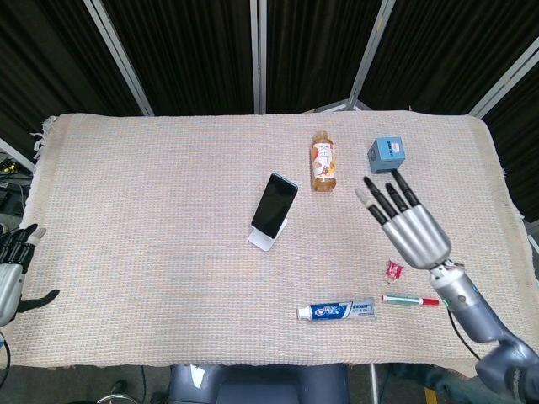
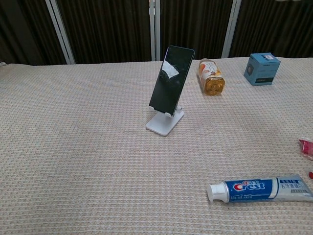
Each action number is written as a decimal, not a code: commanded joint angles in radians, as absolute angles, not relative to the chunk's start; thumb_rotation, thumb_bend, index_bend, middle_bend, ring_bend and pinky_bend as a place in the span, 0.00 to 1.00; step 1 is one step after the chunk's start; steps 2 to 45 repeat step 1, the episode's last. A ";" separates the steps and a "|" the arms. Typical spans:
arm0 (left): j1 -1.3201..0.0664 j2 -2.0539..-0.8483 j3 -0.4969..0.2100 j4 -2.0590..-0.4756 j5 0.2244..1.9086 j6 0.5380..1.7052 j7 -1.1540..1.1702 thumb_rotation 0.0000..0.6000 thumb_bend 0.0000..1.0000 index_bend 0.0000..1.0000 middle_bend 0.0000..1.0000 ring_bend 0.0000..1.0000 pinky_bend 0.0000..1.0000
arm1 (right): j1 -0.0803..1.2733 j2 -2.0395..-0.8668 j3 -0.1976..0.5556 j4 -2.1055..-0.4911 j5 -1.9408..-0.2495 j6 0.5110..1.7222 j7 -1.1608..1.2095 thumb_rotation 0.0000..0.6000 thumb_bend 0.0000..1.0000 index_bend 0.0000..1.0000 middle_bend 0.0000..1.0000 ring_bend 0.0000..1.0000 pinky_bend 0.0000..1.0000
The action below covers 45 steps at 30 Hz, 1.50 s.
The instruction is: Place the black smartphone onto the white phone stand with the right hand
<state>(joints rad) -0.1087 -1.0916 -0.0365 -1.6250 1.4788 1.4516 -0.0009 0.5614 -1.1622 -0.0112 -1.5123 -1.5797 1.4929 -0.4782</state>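
Note:
The black smartphone (image 1: 274, 204) (image 2: 171, 80) leans upright on the white phone stand (image 1: 263, 238) (image 2: 165, 122) near the middle of the table. My right hand (image 1: 407, 220) hovers well to the right of it, raised toward the head camera, fingers spread and holding nothing; it is out of the chest view. My left hand (image 1: 12, 273) hangs off the table's left edge, fingers apart and empty.
An amber drink bottle (image 1: 323, 162) (image 2: 211, 77) lies behind the stand, a blue box (image 1: 386, 155) (image 2: 261, 69) further right. A toothpaste tube (image 1: 337, 310) (image 2: 259, 188), a toothbrush (image 1: 411, 299) and a small red packet (image 1: 393, 269) (image 2: 306, 147) lie near the front right.

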 commanded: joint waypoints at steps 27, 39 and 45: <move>-0.095 -1.102 -0.024 -1.616 1.522 1.492 -0.004 1.00 0.00 0.00 0.00 0.00 0.00 | 0.388 -1.139 -0.063 -1.651 -1.461 1.586 -0.384 1.00 0.00 0.00 0.00 0.00 0.00; -0.095 -1.102 -0.024 -1.616 1.522 1.492 -0.004 1.00 0.00 0.00 0.00 0.00 0.00 | 0.388 -1.139 -0.063 -1.651 -1.461 1.586 -0.384 1.00 0.00 0.00 0.00 0.00 0.00; -0.095 -1.102 -0.024 -1.616 1.522 1.492 -0.004 1.00 0.00 0.00 0.00 0.00 0.00 | 0.388 -1.139 -0.063 -1.651 -1.461 1.586 -0.384 1.00 0.00 0.00 0.00 0.00 0.00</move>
